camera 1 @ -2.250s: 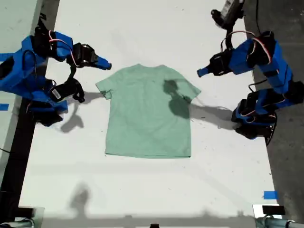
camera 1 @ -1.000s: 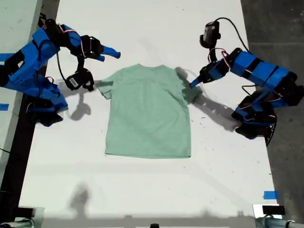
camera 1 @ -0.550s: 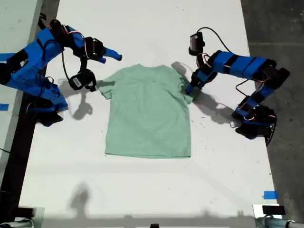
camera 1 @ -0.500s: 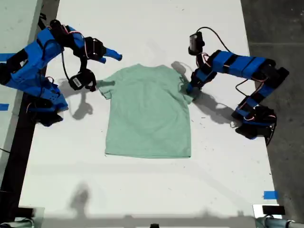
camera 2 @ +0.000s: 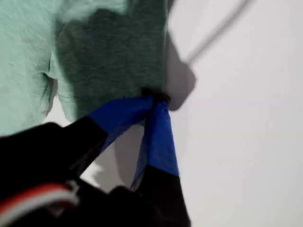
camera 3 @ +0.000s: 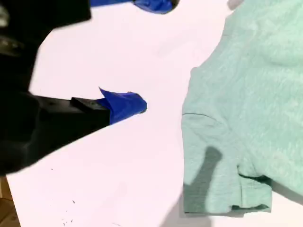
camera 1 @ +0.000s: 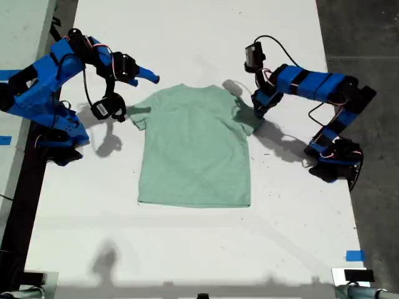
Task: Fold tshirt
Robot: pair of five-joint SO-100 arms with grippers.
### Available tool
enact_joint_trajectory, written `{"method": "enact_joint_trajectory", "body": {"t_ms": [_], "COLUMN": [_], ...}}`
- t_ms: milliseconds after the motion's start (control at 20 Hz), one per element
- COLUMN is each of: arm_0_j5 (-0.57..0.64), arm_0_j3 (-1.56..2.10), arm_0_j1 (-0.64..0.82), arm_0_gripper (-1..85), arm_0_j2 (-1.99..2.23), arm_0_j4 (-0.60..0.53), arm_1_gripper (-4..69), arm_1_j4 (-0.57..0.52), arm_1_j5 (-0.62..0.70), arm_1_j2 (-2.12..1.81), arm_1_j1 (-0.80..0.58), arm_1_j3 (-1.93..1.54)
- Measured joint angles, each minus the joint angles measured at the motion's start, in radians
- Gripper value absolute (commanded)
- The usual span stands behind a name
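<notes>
End effector 1, "my first gripper" [camera 2: 154,101]: tips pressed together at hem of tshirt [camera 1: 194,146] sleeve, on exterior view's right; looks like pinching sleeve edge, though cloth between tips hard to confirm. Same end effector in exterior view [camera 1: 257,107], sitting at sleeve tip, arm reaching in from that view's right.

End effector 2, "my second gripper" [camera 3: 149,56]: spread wide, nothing between tips, hanging over bare worktop [camera 1: 187,249] just beside other sleeve. In exterior view [camera 1: 134,90], above and just off sleeve on that view's left, not touching cloth.

Tshirt: flat on white worktop, roughly centre, collar toward far edge, hem toward near edge in exterior view. Body smooth, few wrinkles. Sleeve on exterior view's right bunched slightly under end effector 1; sleeve on exterior view's left lying flat, hem seam clear in second wrist view [camera 3: 227,189].

Handling, judged: thin cotton, light, limp, zero stiffness. Will drape and drag, not hold shape when lifted. Not fragile, not slippery on worktop; likely some friction, so dragging may wrinkle body. Single-layer pinch can slip out of narrow tips.

Where to take hold, judged: sleeve hems and shoulder seams, doubled cloth there gives better bite. Lower hem corners also workable. Avoid pinching mid-body, would tent cloth and pull 2 layers unevenly. Symmetric hold on both sleeves best for even fold.

Step, judged: early, 0 folds made, 1 sleeve apparently taken, other not yet.
</notes>
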State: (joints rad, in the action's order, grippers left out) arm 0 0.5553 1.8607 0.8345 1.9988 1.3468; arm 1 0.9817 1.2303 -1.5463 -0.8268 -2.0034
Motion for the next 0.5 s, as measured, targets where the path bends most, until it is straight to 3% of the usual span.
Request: {"method": "enact_joint_trajectory", "body": {"t_ms": [100,500], "arm_0_j5": [0.000,0.000], "arm_0_j3": [0.000,0.003], "arm_0_j1": [0.000,0.000], "arm_0_gripper": [29.4,29.7], "arm_0_j2": [0.000,0.000], "arm_0_j4": [0.000,0.000], "arm_1_gripper": [1.7,1.7], "arm_1_j4": [0.034,0.456], "arm_1_j5": [0.000,0.009], "arm_1_j2": [0.002,-0.222], "arm_1_j1": [0.000,0.000], "arm_1_j3": [0.037,0.328]}}
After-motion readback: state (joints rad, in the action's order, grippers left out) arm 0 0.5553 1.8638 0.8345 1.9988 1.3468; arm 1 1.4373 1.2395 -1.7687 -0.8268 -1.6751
